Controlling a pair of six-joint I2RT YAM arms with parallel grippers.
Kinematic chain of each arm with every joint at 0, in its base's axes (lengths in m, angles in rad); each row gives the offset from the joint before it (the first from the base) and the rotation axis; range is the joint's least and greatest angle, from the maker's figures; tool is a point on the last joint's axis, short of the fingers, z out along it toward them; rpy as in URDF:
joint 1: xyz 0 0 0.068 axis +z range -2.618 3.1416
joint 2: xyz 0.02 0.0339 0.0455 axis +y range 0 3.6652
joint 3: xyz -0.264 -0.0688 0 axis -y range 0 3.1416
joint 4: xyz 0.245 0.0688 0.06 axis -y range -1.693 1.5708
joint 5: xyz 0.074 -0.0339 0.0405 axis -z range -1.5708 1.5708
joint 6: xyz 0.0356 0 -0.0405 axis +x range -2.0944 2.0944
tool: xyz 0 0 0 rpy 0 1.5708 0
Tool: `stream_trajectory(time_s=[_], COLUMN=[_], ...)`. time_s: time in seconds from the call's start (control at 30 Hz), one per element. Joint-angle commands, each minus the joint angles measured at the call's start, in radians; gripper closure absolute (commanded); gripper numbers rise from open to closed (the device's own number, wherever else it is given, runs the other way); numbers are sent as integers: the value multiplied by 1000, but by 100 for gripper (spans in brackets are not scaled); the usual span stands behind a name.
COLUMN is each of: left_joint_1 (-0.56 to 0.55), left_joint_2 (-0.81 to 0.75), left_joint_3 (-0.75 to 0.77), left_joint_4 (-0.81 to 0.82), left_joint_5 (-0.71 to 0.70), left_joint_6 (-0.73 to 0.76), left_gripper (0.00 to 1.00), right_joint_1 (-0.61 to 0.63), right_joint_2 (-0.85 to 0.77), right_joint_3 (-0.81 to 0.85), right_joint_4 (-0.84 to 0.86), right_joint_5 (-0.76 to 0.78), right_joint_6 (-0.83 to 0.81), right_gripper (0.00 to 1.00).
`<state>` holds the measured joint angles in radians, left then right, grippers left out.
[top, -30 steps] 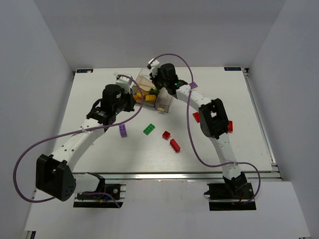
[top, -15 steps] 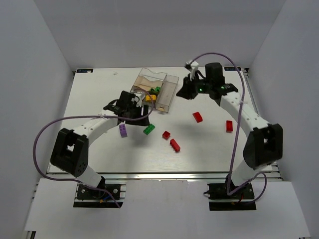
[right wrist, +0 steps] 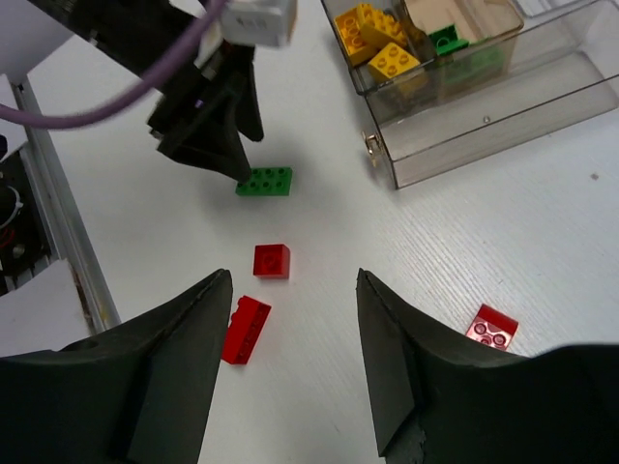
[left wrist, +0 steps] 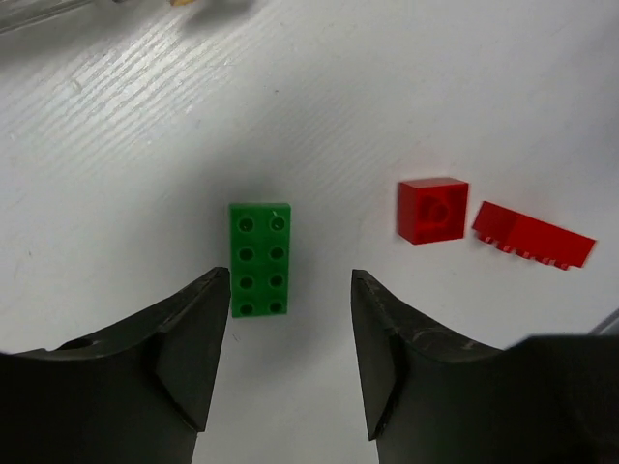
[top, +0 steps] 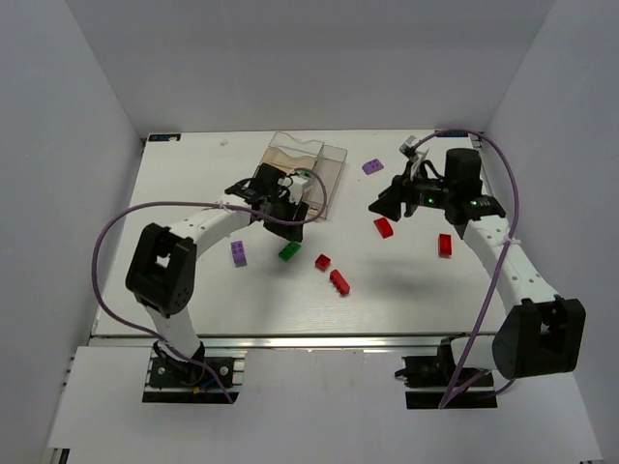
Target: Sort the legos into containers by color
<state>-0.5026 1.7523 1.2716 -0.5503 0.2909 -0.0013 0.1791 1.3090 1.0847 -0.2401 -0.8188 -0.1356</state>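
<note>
Seven loose pieces can be counted on the white table point(top: 193, 184), so the sort is judged no more than half done. In the clear, brownish-tinted divided plastic box point(top: 333, 153), at upper centre of the overhead view, a heap of orange-yellow studded bricks point(right wrist: 375, 39) is seen in one compartment. A small green brick point(right wrist: 446, 39) is seen in the compartment beside it. The other sections cannot be read. No orange-yellow is spotted outside the box, so that colour looks finished.

Left to be sorted near the middle of the overhead view are a green two-by-four brick point(left wrist: 260, 259), a red square brick point(left wrist: 432, 210) and, just beside it, a long red brick point(left wrist: 533, 235). A third red brick point(top: 384, 227) and a fourth red brick point(top: 445, 245) are found right of centre. One light purple brick point(top: 238, 253) is seen left of centre, and a second light purple brick point(top: 372, 166) is seen just right of the box.

The left gripper point(left wrist: 287, 324) is held over the green two-by-four brick with its fingers spread. The brick is lined up with the gap but not grasped. The right gripper point(right wrist: 293, 290) is poised at the right of the overhead view, jaws parted and empty, with the third red brick close below it in that view. No red or purple piece can be made out inside the box.
</note>
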Motion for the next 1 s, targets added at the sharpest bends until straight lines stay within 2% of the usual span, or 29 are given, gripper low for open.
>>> stream_trajectory(time_s=[0.0, 0.17, 0.47, 0.6, 0.97], left_joint_1=[-22, -62, -128, -137, -137], left_joint_2=[58, 79, 133, 145, 167], left_joint_3=[43, 44, 38, 29, 26], left_joint_4=[-89, -83, -48, -34, -40], left_joint_5=[-13, -116, -323, -369, -342], left_joint_6=[165, 193, 172, 169, 170], left_gripper=[37, 27, 27, 30, 52], right_joint_1=[-39, -84, -133, -153, -216], right_joint_2=[-20, -28, -27, -31, -37], right_joint_3=[-5, -17, -20, -25, -31], right_joint_4=[48, 64, 68, 79, 94], right_joint_5=[-89, -146, -207, -238, -290], right_joint_6=[13, 25, 45, 59, 83], right_gripper=[40, 40, 41, 42, 44])
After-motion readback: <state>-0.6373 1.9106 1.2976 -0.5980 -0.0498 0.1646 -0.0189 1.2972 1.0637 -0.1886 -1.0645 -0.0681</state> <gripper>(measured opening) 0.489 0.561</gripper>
